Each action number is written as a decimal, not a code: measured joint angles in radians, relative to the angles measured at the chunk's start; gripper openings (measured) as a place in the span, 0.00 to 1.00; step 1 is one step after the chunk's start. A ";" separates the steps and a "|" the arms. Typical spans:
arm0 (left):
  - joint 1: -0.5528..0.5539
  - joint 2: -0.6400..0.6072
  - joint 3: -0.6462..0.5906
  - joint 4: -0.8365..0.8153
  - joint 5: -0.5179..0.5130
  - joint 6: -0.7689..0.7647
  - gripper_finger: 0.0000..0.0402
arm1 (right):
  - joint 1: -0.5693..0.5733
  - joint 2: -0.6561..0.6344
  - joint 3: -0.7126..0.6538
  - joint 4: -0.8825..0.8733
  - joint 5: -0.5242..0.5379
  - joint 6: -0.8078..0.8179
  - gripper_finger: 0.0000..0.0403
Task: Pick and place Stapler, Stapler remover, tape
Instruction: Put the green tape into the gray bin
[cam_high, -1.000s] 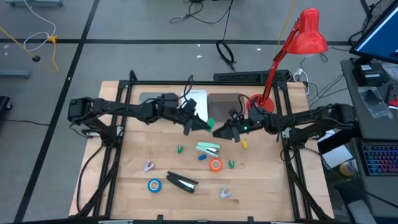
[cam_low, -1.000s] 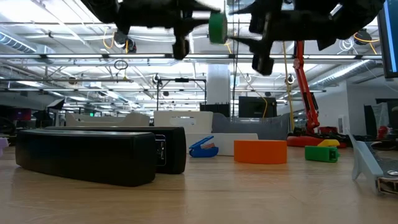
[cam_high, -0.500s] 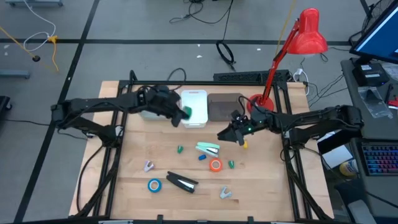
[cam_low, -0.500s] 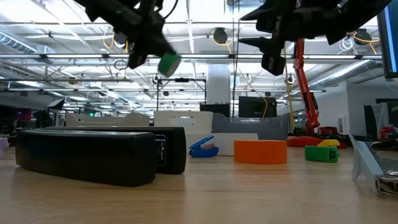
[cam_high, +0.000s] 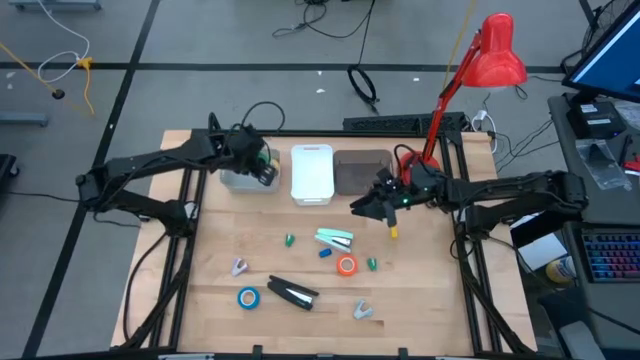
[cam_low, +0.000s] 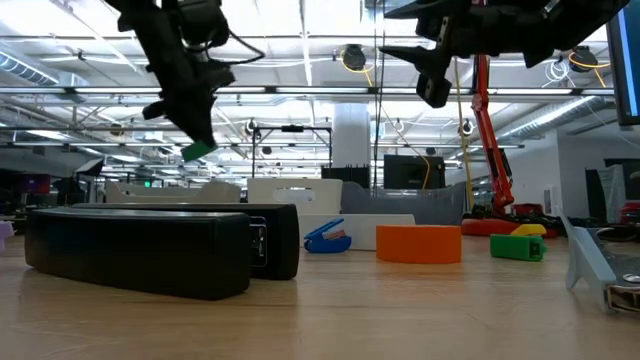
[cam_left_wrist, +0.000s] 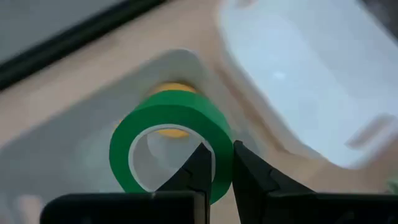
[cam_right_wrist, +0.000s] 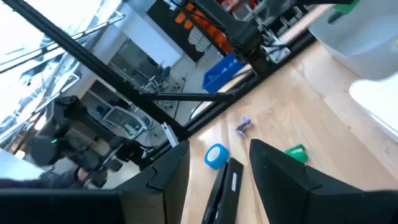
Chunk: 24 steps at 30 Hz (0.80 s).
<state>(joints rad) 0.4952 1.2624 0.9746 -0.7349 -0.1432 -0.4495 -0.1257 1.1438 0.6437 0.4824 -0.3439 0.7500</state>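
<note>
Early in the job, by the look of it. Left hand (cam_left_wrist: 216, 163) pinched shut on the wall of the green tape (cam_left_wrist: 171, 144), one finger inside the ring and one outside, hovering above the grey bin (cam_high: 240, 180) at the back left of the worktop (cam_high: 210, 260); drop not yet made. Yellow tape (cam_left_wrist: 168, 129) already lying in that bin, seen through the green ring, so probably one roll sorted and a second about to follow. Right hand (cam_high: 362, 210) aloft near the dark bin (cam_high: 360, 172), fingers apart and holding nothing. White bin (cam_high: 311, 175) between the two, contents not made out. Much left on the boards: orange tape (cam_high: 346, 265) and blue tape (cam_high: 248, 297), black stapler (cam_high: 292, 293), pale green stapler (cam_high: 336, 238), and two grey staple removers (cam_high: 239, 267) (cam_high: 362, 311), well apart. A few small coloured bits scattered near the orange roll, by the look of them small staplers or staple removers, part of the job too. Roughly a quarter done at most, judged from this layout.
</note>
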 joint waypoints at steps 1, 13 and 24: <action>0.019 0.010 0.001 -0.015 -0.008 0.001 0.09 | 0.000 -0.003 0.000 -0.001 0.000 -0.009 0.40; 0.150 0.116 0.000 -0.072 -0.014 0.060 0.09 | -0.017 -0.007 0.000 -0.001 0.000 -0.039 0.40; 0.139 0.124 0.000 -0.066 0.012 0.018 0.09 | -0.067 -0.007 0.000 -0.006 0.002 -0.033 0.40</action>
<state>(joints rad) 0.6342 1.3861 0.9745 -0.8014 -0.1310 -0.4316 -0.1925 1.1370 0.6434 0.4759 -0.3419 0.7165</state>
